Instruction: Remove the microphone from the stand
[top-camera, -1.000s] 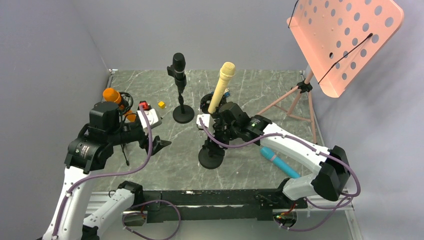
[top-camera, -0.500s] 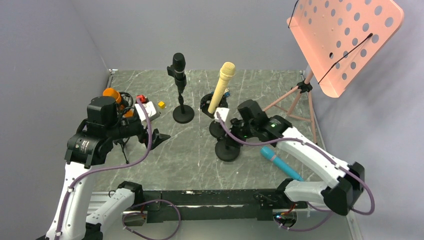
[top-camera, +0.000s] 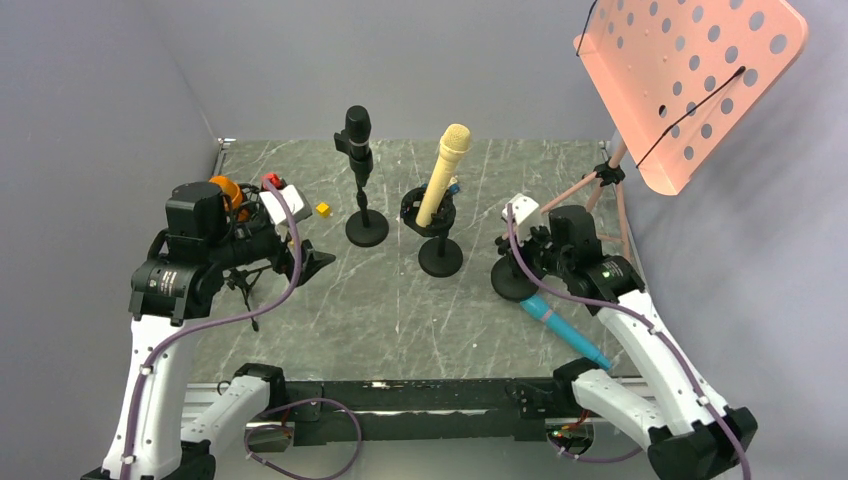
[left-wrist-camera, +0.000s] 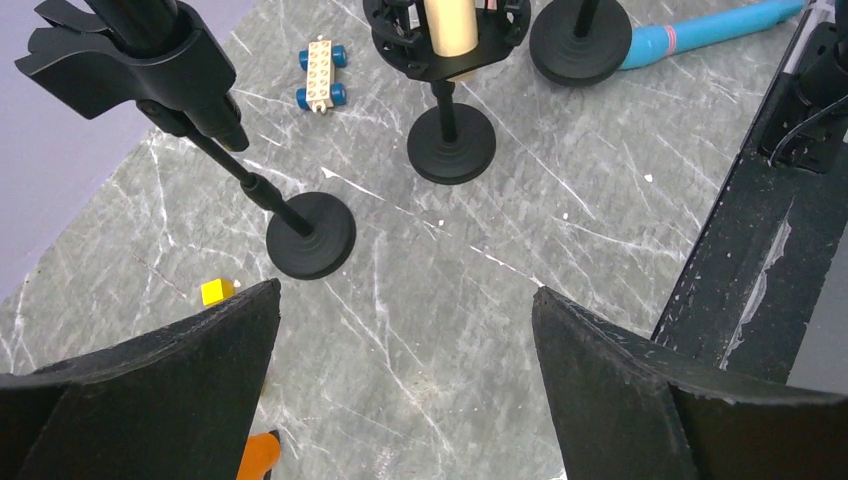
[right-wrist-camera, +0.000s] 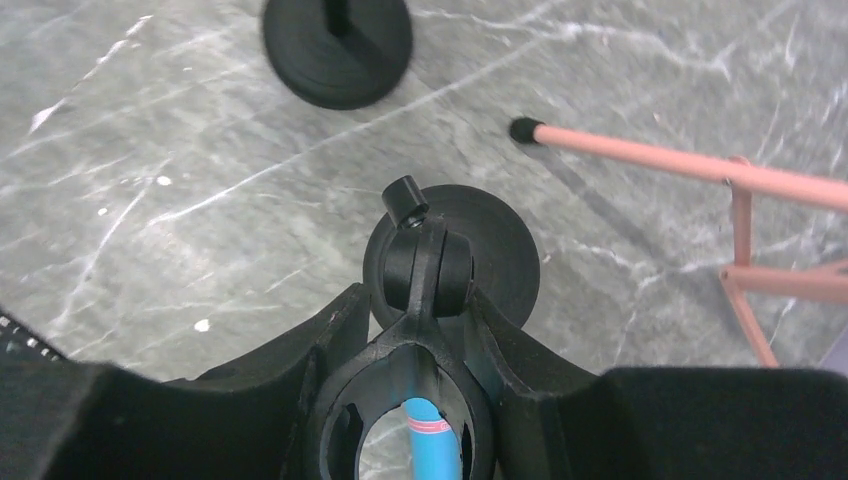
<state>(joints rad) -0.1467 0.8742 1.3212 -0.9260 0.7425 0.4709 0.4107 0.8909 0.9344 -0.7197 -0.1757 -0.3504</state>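
Note:
A blue microphone lies flat on the table at the front right. My right gripper is shut on the clip of an empty black stand whose base sits just behind the blue microphone's head. In the right wrist view the gripper clamps the stand's clip ring, with the base below and the blue microphone visible through the ring. My left gripper is open and empty; in its wrist view it hovers over bare table.
A yellow microphone stands in a stand at centre, a black microphone on a stand behind left, an orange microphone at far left. A pink music stand rises at the right. A yellow cube lies nearby.
My right gripper has carried the empty black stand from the table's centre to the right, setting it beside the blue microphone. My left arm has drawn back a little to the left.

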